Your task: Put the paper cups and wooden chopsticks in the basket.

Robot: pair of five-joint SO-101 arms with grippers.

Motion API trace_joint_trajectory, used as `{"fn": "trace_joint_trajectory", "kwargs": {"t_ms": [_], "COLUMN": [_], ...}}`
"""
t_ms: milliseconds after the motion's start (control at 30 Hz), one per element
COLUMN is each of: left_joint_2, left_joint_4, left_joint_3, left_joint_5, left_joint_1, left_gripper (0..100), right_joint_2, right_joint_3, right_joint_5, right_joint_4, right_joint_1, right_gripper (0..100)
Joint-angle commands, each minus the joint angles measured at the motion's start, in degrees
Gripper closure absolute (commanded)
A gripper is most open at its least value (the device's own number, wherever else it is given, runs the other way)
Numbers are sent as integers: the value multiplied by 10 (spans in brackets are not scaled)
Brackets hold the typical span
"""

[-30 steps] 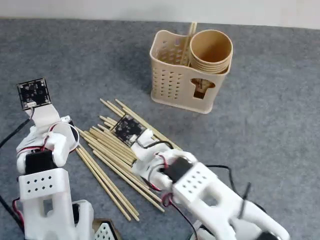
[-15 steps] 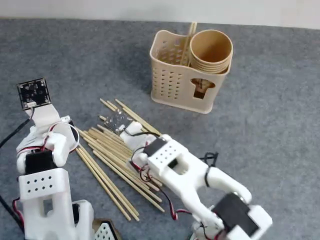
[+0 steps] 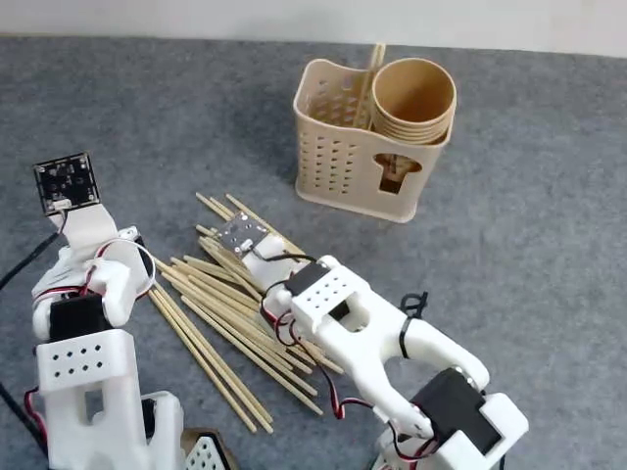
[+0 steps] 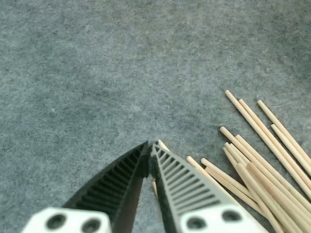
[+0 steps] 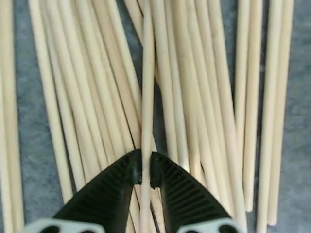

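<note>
Grey mat [image 3: 549, 245]: basket [image 3: 338, 157] at far side, paper cups [image 3: 413, 98] stacked inside. Loose chopsticks [image 3: 211, 313] heaped near arms. Right gripper [image 5: 146, 167] pinched tight on single chopstick [image 5: 147, 97], probably to lift it free of heap. Left gripper [image 4: 149, 148] closed, empty, at heap's edge.
</note>
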Motion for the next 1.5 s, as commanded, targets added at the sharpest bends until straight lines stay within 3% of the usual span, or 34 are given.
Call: {"fn": "trace_joint_trajectory", "kwargs": {"t_ms": [0,767,1033,1267,1467], "left_joint_2": [-12,-12,-12,-12,-12], "left_joint_4": [-10,-11,-11,-11,-11], "left_joint_3": [-3,-3,-3,-3,-3], "left_joint_5": [3,3,3,3,3], "left_joint_1": [-4,-4,-5,-5,-5], "left_gripper": [969,969,969,969,969], "right_joint_2": [-1,-397,-516,-570,-570], "right_joint_3": [-17,97,103,106,107], "right_joint_5": [7,3,-84,-153,-157], "right_joint_4": [27,44,37,-63,-168], "right_joint_1": [22,25,54,101,138], "right_gripper": [993,993,993,993,993]}}
